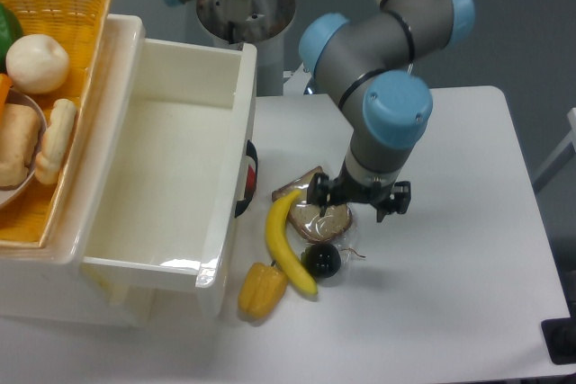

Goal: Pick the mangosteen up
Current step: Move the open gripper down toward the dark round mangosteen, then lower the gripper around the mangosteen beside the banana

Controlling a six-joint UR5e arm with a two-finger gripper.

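The mangosteen [321,260] is a small glossy black ball on the white table, just right of the banana's lower end. My gripper [331,236] hangs straight down behind it and to its right, below the blue wrist joint. Its black fingers are easy to make out. They appear spread, one over the brown bread slice [324,220] and one to the right of the fruit. The fingertips are well above the top of the mangosteen. I see nothing held between them.
A yellow banana [286,240] lies left of the mangosteen, with a yellow-orange pepper [262,290] below it. A large white bin [171,159] stands to the left. A wicker basket [63,6] of food sits at the far left. The table's edge runs along the right.
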